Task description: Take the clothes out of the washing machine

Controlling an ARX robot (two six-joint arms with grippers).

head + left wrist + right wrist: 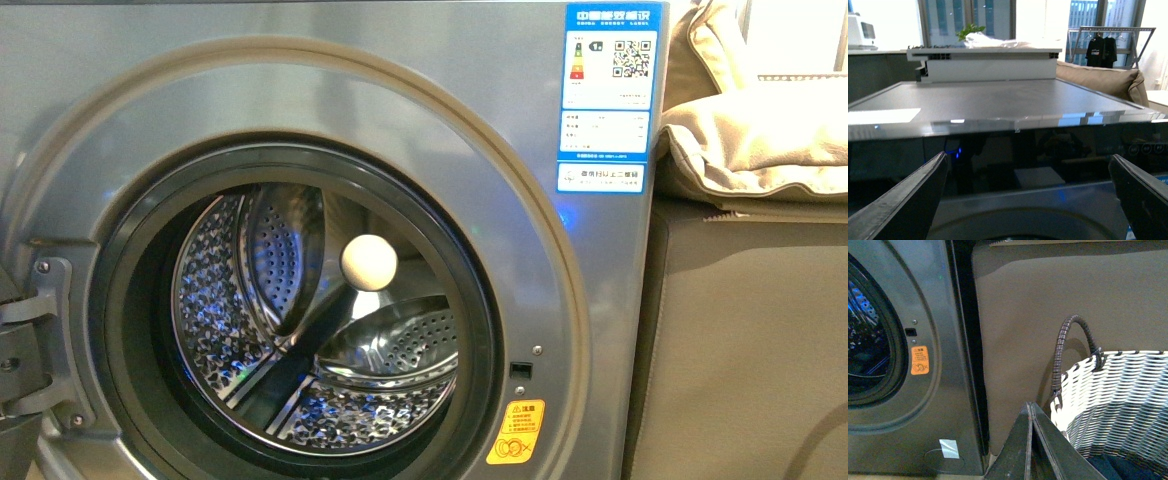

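The washing machine (pixel 500 130) carries a blue label (pixel 608 95) at the upper right of its grey metallic front; the label holds a white heading in Chinese characters, a coloured rating scale and a QR code, but the small print is too fine to read. Lower down, beside the door opening, sits one orange sticker (pixel 516 432) with a warning triangle and characters that cannot be made out. The same sticker (pixel 919 360) shows in the right wrist view, along with a small pale tag (pixel 949 448) near the machine's base.

The door stands open, its hinge (pixel 25 340) at the left edge of the opening. Inside, the perforated steel drum (pixel 300 300) shows two ribbed paddles and one pale round ball (pixel 369 262); no garment is visible in it. One dark blue piece of the clothes (pixel 1118 467) lies in the bottom of the woven basket (pixel 1128 395), which stands just right of the machine against a brown panel. Beige cushions (pixel 760 130) rest on top of that panel.

The left gripper (pixel 1030 200) hangs before the machine's black top panel (pixel 1048 150) with its fingers (pixel 908 200) spread wide and nothing between them. The right gripper (pixel 1031 415) hovers above the basket rim with its fingers pressed together, holding nothing.
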